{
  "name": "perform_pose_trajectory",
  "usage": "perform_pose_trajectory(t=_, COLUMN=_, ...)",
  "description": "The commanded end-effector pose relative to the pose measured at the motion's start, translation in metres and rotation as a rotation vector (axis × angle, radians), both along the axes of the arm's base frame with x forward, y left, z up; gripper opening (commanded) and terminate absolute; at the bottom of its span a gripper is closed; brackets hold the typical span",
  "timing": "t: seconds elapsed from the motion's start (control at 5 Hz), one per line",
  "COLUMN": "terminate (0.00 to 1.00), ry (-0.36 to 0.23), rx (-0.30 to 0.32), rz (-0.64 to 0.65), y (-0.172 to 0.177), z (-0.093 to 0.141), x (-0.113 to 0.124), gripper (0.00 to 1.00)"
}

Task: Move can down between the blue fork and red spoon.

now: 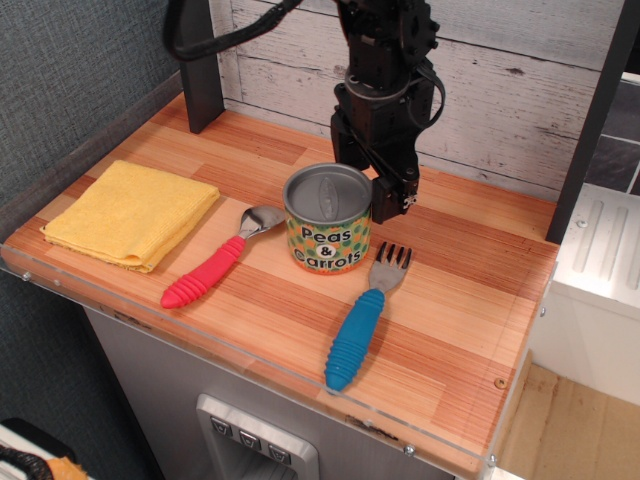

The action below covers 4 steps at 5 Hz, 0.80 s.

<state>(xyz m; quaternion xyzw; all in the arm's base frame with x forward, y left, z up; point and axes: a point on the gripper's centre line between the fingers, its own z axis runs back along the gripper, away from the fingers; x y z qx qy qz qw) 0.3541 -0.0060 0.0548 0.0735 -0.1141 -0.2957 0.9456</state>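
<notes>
A folded yellow cloth (132,213) lies at the left of the bench (470,330), well apart from the rest. Next comes the red spoon (220,260), its bowl just beside the can (327,218), perhaps touching it. The can stands upright on the bench between the spoon's bowl and the tines of the blue fork (365,317), so it sits level with the heads of the two utensils and not yet down between their handles. Behind and right of the can hangs the tool (378,185); one finger (388,195) shows against the can's rear right side, but the other is hidden, so I cannot tell whether it is clamped or merely pushing. The likely trouble: dragging the can forward could catch the spoon's bowl or the fork's tines and knock them askew, or tip the can.
</notes>
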Motion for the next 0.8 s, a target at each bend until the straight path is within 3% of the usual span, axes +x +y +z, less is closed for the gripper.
perform_pose_trajectory(t=0.0, terminate=0.00, ry=-0.068, rx=0.006, rz=0.005, y=-0.002, z=0.021, x=-0.019, gripper=1.00)
perform_pose_trajectory(t=0.6, terminate=0.00, ry=-0.062, rx=-0.020, rz=0.047, y=0.006, z=0.016, x=-0.049, gripper=1.00)
